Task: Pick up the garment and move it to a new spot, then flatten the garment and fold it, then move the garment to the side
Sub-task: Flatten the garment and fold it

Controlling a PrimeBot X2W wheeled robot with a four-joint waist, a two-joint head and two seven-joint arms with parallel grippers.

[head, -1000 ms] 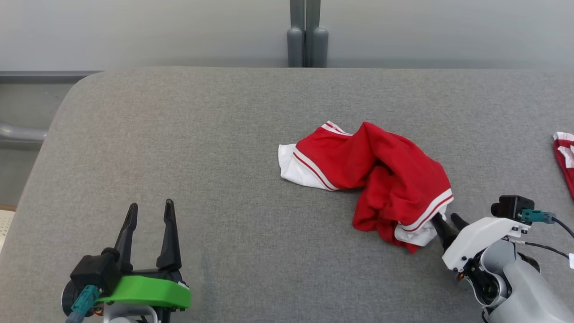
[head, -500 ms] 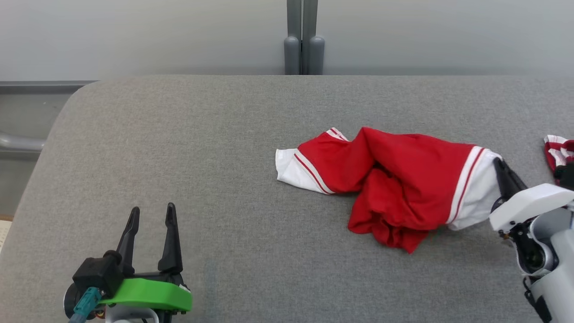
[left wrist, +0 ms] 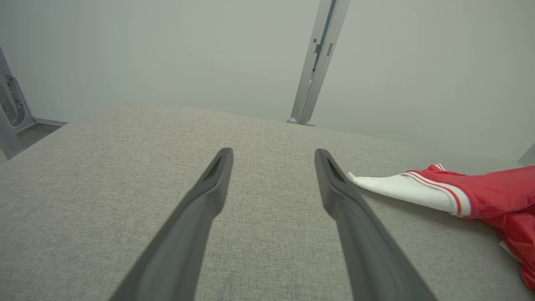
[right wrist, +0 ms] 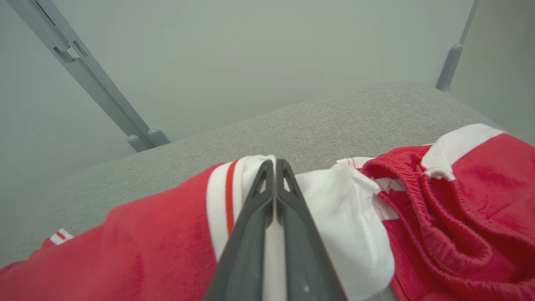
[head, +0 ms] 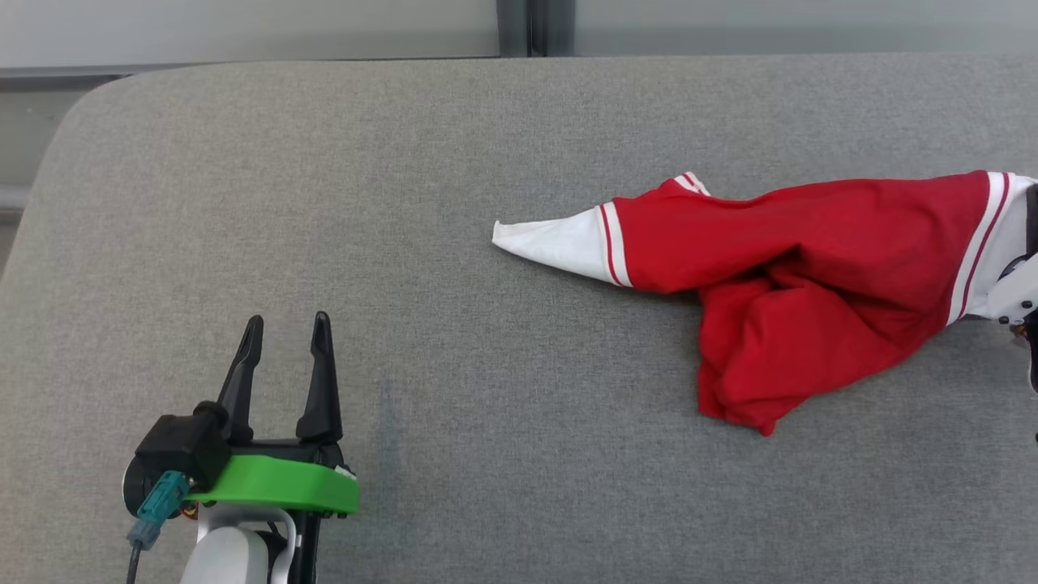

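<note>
- Where the grey padded surface point(head: 486, 454) meets the wall, its far edge is seen running along the top of the head view, with a rounded far-left corner point(head: 89, 89). A grey post point(head: 531, 24) stands just behind that edge.
- A wide bare stretch of surface is left between the left gripper point(head: 289, 318) and the garment point(head: 795, 268), and more bare surface lies on the garment's near side.
- The garment, red cloth with white striped hems, is stretched over the right half of the surface and reaches the right border of the head view.
- Its long axis is set left to right. A white pointed hem point(head: 551, 239) is aimed at the robot's left, and a bunched red fold point(head: 754, 373) sags toward the near side.
- The opposite white hem is pinched by the right gripper point(right wrist: 274, 163), whose two fingers are pressed together on the cloth.
- The left gripper is held spread wide over bare surface at the lower left, well apart from the garment.
- Two garments are counted. Just beside the pinched hem, a second red-and-white piece point(right wrist: 459, 200) with an elastic waistband is seen in the right wrist view.
- Two grippers are counted, each with two dark fingers.
</note>
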